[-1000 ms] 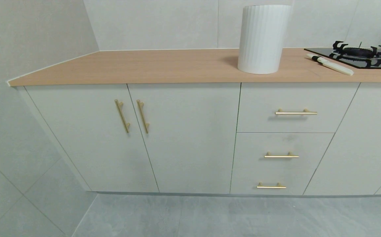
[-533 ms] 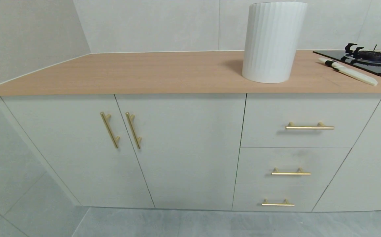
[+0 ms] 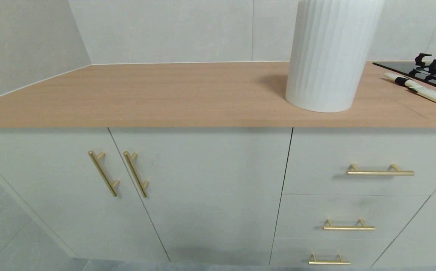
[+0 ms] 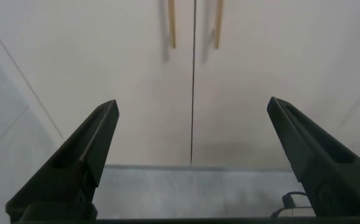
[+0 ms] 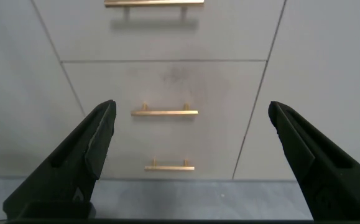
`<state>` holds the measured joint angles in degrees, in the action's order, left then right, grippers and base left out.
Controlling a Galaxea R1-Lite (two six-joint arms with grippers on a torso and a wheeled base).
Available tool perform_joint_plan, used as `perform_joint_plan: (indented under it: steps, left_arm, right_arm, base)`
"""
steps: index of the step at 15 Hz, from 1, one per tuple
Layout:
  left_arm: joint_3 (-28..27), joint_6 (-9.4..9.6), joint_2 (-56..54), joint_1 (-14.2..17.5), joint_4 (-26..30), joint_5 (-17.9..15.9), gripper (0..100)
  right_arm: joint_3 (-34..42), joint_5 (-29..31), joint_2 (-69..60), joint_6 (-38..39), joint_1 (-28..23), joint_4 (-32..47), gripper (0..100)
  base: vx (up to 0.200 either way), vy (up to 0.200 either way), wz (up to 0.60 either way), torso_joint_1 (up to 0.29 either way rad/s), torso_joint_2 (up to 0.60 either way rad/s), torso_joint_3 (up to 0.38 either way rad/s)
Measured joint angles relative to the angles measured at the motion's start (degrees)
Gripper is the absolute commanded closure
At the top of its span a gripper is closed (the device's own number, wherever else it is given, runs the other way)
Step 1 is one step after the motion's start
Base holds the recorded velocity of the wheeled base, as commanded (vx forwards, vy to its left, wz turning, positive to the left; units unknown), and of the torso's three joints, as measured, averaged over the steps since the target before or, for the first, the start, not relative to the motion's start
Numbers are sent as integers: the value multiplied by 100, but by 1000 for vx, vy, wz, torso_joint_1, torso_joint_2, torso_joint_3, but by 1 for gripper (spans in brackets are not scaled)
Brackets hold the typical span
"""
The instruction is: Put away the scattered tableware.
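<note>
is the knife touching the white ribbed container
Apart. The head view shows a strip of bare countertop between the white ribbed container and the knife.

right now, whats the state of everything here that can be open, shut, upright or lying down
cabinet doors: both shut
three drawers: all shut
white ribbed container: upright on the counter
white utensil: lying flat on the counter
left gripper: open, empty
right gripper: open, empty
</note>
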<state>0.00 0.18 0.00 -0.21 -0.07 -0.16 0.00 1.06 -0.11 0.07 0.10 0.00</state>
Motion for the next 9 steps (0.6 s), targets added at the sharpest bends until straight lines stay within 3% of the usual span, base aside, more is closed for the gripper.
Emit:
perform_joint_plan:
  steps: [4, 7, 9]
  left_arm:
    - [0, 0, 0, 2, 0, -2, 0]
    - [-2, -2, 0, 5, 0, 0, 0]
    - [-2, 0, 0, 0, 2, -2, 0]
  right_arm:
    - [0, -2, 1, 6, -2, 0, 0]
    - [0, 0, 1, 9, 0, 0, 0]
    - [0, 0, 1, 9, -5, 0, 0]
  base:
    - [0, 0, 0, 0, 0, 0]
    - [0, 0, -600, -2, 1, 4]
    - [0, 0, 0, 0, 0, 0]
